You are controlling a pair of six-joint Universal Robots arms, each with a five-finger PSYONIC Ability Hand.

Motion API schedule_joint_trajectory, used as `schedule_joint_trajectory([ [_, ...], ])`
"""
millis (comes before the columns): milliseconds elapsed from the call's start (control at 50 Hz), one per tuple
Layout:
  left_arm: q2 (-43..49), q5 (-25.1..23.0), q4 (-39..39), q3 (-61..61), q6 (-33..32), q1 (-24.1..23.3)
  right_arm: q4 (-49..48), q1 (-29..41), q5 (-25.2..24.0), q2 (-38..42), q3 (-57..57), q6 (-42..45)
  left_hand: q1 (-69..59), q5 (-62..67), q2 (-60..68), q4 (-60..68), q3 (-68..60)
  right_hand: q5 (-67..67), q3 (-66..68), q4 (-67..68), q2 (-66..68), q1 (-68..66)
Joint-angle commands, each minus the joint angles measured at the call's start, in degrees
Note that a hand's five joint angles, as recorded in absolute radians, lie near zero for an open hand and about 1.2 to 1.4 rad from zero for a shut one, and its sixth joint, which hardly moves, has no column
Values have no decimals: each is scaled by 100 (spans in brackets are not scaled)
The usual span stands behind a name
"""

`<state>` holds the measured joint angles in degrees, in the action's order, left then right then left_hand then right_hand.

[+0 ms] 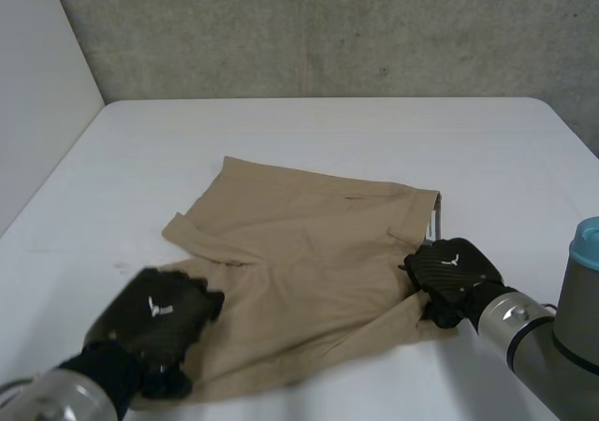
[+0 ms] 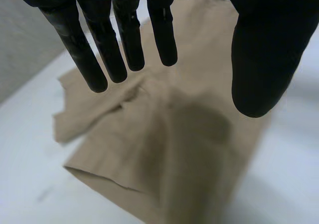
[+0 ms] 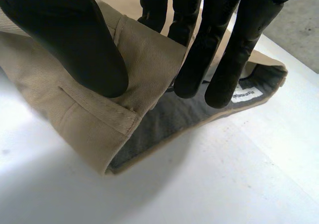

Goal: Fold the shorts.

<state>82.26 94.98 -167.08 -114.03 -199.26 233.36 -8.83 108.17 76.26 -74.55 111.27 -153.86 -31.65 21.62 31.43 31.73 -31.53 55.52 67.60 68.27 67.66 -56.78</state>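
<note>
Two hands placed at opposite ends of shorts, spread on bench. Waistband pinched in right hand, likely for lifting into fold. Left hand released, flat above leg hem, nothing gripped, probably ready to steady cloth.

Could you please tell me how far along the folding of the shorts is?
Done: the tan cloth shorts lie spread on the white table, no fold completed. In hand: the right hand pinches the waistband, thumb above, fingers inside; the left hand hovers open over a leg. Left: every fold.
</note>
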Motion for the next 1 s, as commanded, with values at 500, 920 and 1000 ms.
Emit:
schedule_joint_trajectory([
  [500,1557,311,-2057,-506,-43,420,30,-112,-23,-15,-79,14,-1481,1485,1503,1474,-1493,1448,1240,1173,1234,-2322],
  [920,405,-66,79,-199,-1124,394,3617,-560,-489,-1255,-342,2853,-4652,4656,4674,4644,-4664,1448,1240,1173,1234,-2322],
  [1000,589,-251,-403,117,-1150,429,2985,-648,-471,-1237,-553,2319,-4635,4639,4657,4628,-4647,1448,1240,1173,1234,-2322],
])
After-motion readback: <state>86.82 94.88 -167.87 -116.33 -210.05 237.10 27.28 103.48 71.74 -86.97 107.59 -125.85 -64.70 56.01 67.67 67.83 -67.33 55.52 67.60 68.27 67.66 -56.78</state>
